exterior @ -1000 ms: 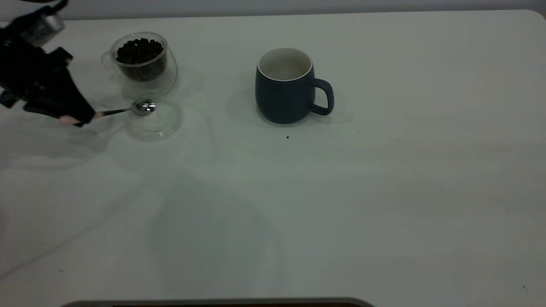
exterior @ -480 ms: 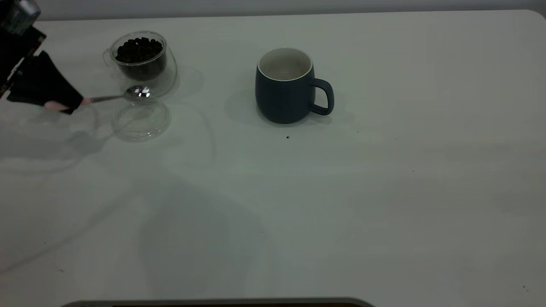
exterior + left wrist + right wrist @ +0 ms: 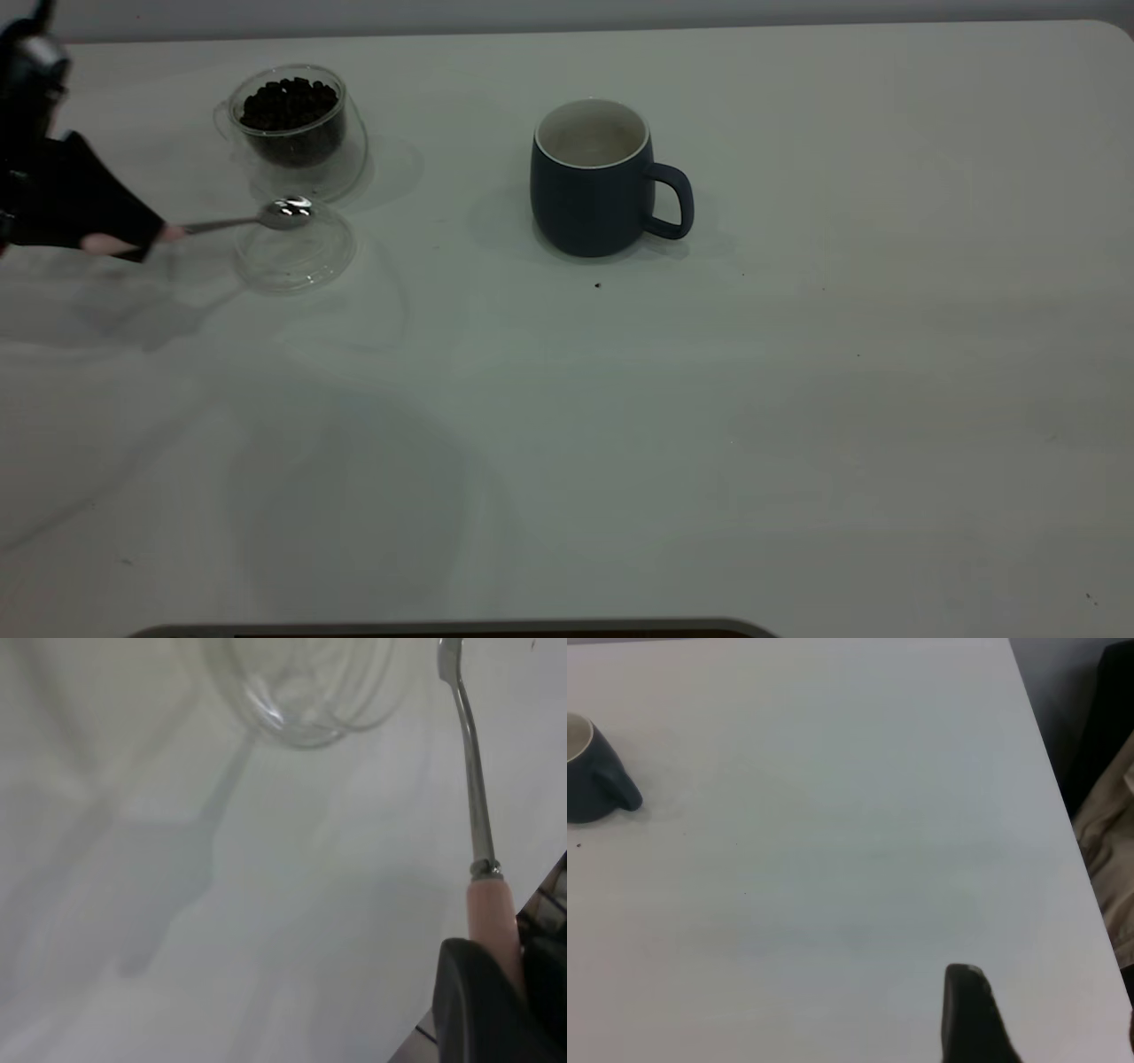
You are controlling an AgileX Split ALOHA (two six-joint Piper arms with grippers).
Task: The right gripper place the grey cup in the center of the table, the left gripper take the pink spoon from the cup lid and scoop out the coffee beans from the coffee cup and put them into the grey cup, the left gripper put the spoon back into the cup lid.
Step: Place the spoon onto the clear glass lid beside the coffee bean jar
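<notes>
Left gripper [image 3: 133, 241], at the table's [image 3: 620, 425] left edge, clamped on the pale handle of the pink spoon [image 3: 239, 221] (metal bowl held level over the far rim of the cup lid [image 3: 297, 257]). Coffee cup [image 3: 297, 128] heaped with coffee beans [image 3: 288, 102] just behind; grey cup [image 3: 598, 177] upright mid-table, handle rightward. Right gripper [image 3: 970, 1019] off by the right edge, one finger visible, partly open.

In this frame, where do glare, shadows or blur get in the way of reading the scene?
Exterior view: a bright glint sits on the bowl of the pink spoon, and the clear cup lid barely stands out from the table, which carries broad soft shadows. Left wrist view: the lid is soft, and a spoon-shaped shadow lies beside it. Right wrist view: the grey cup is cut by the edge.
</notes>
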